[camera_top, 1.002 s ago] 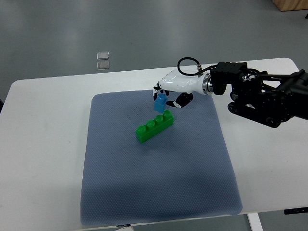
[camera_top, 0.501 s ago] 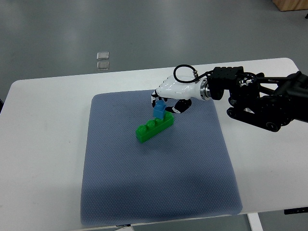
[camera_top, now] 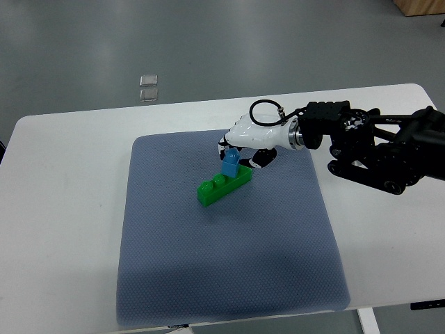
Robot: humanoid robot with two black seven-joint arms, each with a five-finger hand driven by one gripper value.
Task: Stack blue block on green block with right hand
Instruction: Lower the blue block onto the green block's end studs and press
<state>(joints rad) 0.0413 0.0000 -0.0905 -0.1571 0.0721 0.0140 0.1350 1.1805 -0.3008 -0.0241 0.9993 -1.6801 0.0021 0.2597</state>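
Over the grey-blue mat (camera_top: pixel 229 264) that covers the middle of the white table (camera_top: pixel 62 209), we see the right hand (camera_top: pixel 245 142) reaching in from the right edge, its fingers curled around the blue block (camera_top: pixel 229 164) and pinching it from above. Compared with a second ago, we find the block lowered and carried a little toward the picture's left — then it hung tilted just above and beyond the far end of the green block (camera_top: pixel 223 185), clearly apart from it; now it stands nearly upright and appears to rest on the studs at that far, right-hand end. The arm has followed, with the wrist drawn further over the mat. The green block itself lies where it lay, slanting across the mat with its near studs bare. We judge the placing step to be almost complete: the two pieces seem to touch, though we cannot tell from this steep view whether the blue block is pressed fully home — nor whether it would stay seated once the fingers let go. No left hand is in view.
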